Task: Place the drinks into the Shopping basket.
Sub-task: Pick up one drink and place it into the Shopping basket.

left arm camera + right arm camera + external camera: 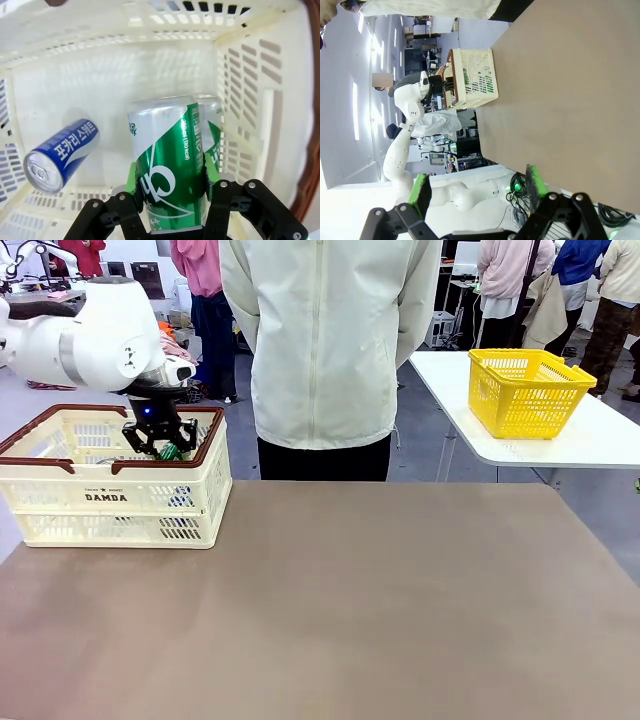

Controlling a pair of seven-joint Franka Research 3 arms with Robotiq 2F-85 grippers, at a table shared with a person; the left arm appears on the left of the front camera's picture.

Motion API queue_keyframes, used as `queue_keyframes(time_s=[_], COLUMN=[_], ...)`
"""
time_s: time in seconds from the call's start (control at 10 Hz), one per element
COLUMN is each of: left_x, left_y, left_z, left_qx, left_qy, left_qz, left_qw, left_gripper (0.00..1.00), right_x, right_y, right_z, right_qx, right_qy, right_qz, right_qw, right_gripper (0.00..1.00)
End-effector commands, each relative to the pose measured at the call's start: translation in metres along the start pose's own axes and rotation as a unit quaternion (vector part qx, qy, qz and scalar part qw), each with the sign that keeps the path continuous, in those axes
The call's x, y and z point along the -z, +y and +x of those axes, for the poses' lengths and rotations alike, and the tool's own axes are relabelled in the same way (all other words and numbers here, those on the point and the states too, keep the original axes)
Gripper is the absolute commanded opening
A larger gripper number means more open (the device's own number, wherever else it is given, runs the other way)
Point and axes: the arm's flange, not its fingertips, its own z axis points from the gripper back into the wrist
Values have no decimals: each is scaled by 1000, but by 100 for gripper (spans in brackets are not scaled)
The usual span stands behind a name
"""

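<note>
My left gripper [170, 175] is clamped on the green can [170, 160], holding it inside the basket [60, 475], near one wall. A blue can [62, 155] lies on the basket floor beside it. My right gripper [477, 187] hangs with fingers apart, well away from the basket.

The left gripper [170, 172] points straight down, fingers clamped on something; the right gripper [477, 187] gapes wide, holding nothing.
</note>
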Motion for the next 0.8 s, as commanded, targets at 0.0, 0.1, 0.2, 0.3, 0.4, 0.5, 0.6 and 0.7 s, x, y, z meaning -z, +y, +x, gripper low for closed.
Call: queue_keyframes(time_s=[0.0, 0.1, 0.2, 0.3, 0.4, 0.5, 0.6, 0.7], left_x=[10, 19, 25, 29, 32, 33, 32, 32], left_y=[5, 4, 6, 7, 7, 6, 6, 6], left_z=[-5, -4, 0, 2, 4, 5, 4, 4], left_qx=[26, 31, 26, 24, 24, 25, 25, 24], left_qy=[-24, -22, -19, -16, -11, -7, -7, -7], left_qz=[-4, -8, -11, -14, -13, -16, -16, -18], left_qw=[999, 999, 999, 999, 1000, 1000, 1000, 1000], left_gripper=[0, 0, 0, 0, 19, 76, 100, 100], right_x=[1, 1, 1, 1, 1, 1, 1, 1], right_y=[5, 5, 5, 5, 5, 5, 5, 5], right_z=[1, 1, 1, 1, 1, 1, 1, 1], right_qx=[8, 8, 8, 8, 8, 8, 8, 8], right_qy=[-3, -3, -3, -3, -3, -3, -3, -3], right_qz=[12, 12, 12, 12, 12, 12, 12, 12], right_qw=[1000, 1000, 1000, 1000, 1000, 1000, 1000, 1000], right_gripper=[100, 100, 100, 100, 100, 100, 100, 100])
